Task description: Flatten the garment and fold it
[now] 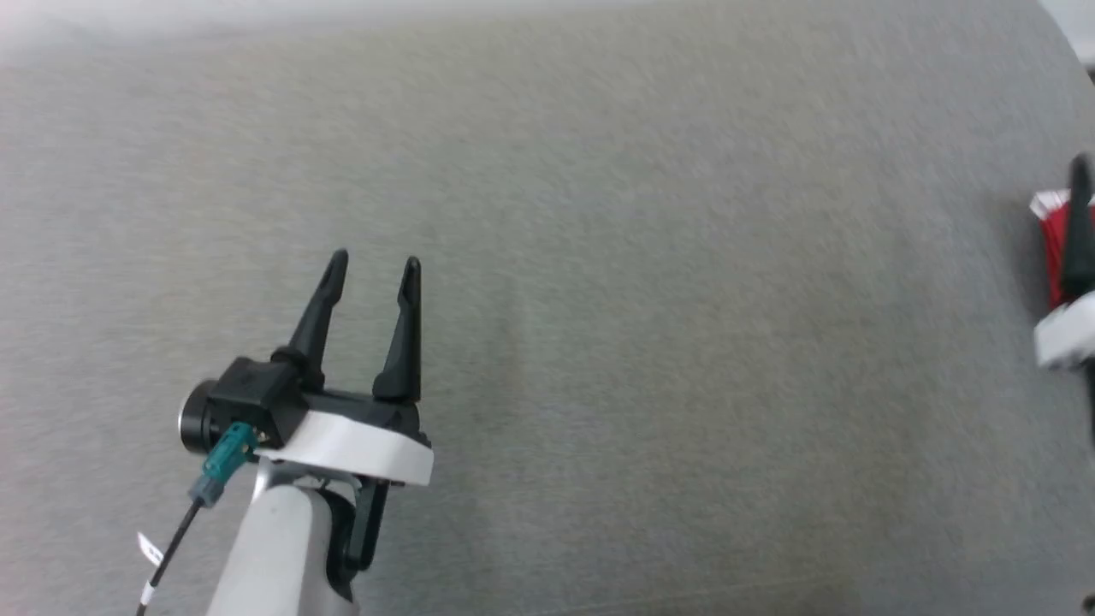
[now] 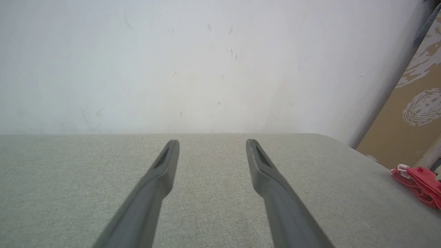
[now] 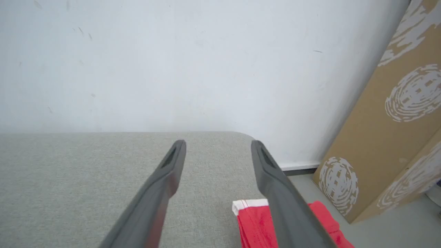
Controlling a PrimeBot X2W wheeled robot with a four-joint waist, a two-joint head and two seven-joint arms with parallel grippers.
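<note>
**Red shorts bunched at the table's right edge, both grippers open**

The garment (image 1: 1054,248) lies as a compact, layered bundle of bright red cloth at the right edge of the grey fabric-covered table (image 1: 599,257), not far from its far right corner. A white trim band shows at the bundle's far end. In the left wrist view the garment (image 2: 422,182) sits low on the table top with its layers stacked. The right wrist view shows the red folds (image 3: 256,224) running toward the table's edge.

The right gripper (image 3: 217,144) hangs directly over it with its two dark fingers spread wide and nothing between them. One finger (image 3: 286,206) crosses in front of the red cloth. Whether it touches the fabric cannot be told. In the head view only one of these fingers shows, at the right border, standing in front of the bundle.

The left gripper (image 1: 375,261) is well apart from the garment, over the near left part of the table. Its fingers are also spread and empty, pointing toward the far edge. A teal connector (image 1: 224,460) with a thin dark cable sits on its wrist.

Behind the table's far edge stands a white wall (image 3: 172,62). Brown cardboard boxes (image 3: 396,120) printed with pale round patterns lean beyond the far right corner.
</note>
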